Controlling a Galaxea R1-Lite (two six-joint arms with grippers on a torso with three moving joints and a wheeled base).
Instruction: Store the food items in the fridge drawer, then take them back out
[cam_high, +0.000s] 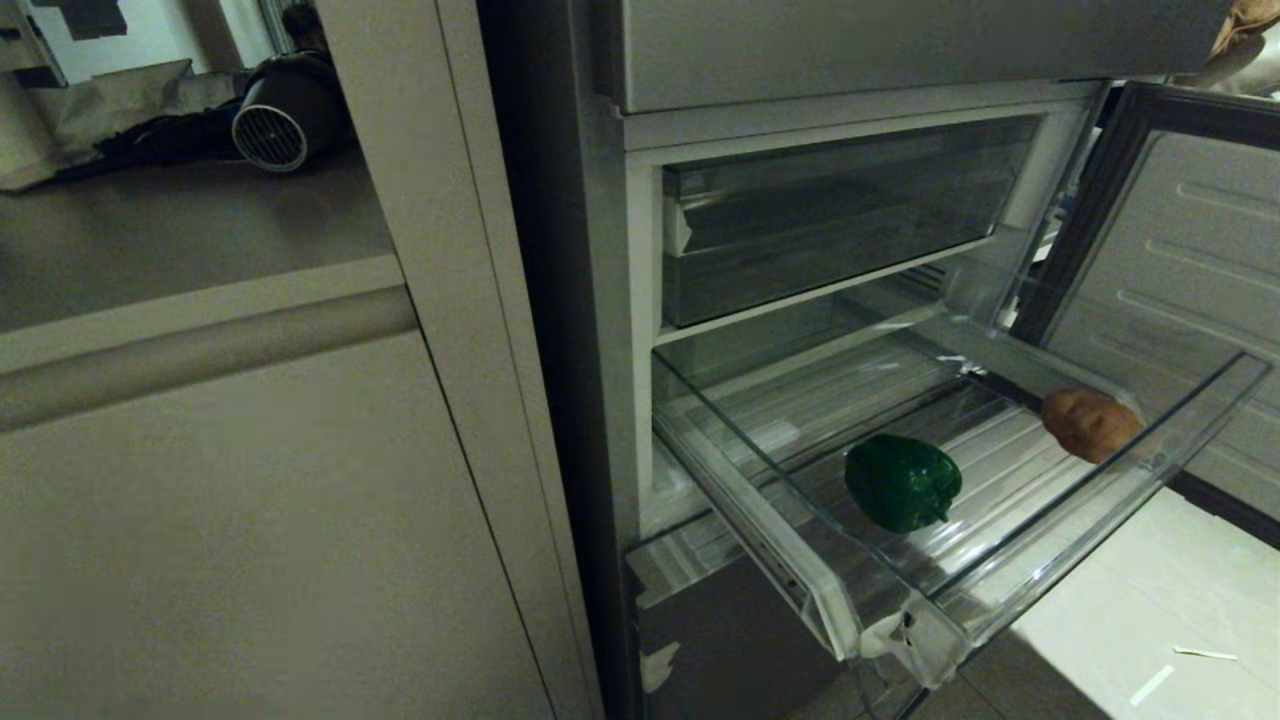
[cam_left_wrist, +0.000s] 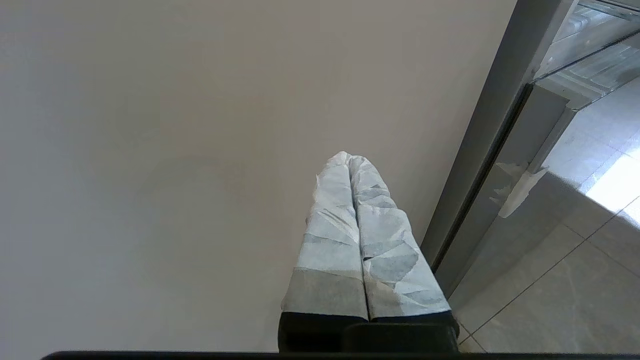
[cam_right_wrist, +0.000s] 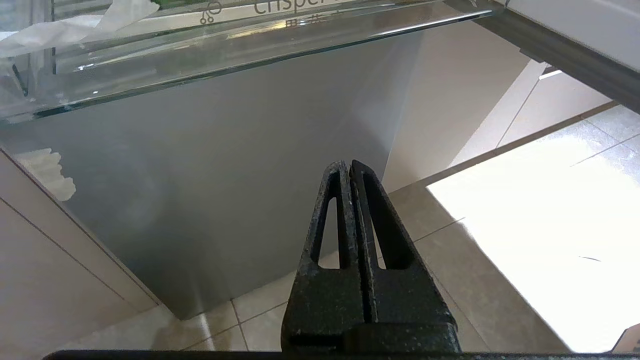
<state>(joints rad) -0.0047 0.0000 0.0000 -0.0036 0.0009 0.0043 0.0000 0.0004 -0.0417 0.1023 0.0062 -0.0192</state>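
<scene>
Clear plastic fridge drawer (cam_high: 1010, 560) pulled out, two food items inside.
Left gripper (cam_left_wrist: 350, 159), fingers wrapped in pale cloth, is pressed closed beside a beige cabinet panel (cam_left_wrist: 175, 150); in the drawer, green pepper (cam_high: 902, 482) lies left of the brown potato (cam_high: 1090, 424); right gripper (cam_right_wrist: 347, 165) is closed, empty, below the drawer front.

Beige cabinets (cam_high: 250, 520), sunlit tiled floor (cam_right_wrist: 525, 240)
</scene>
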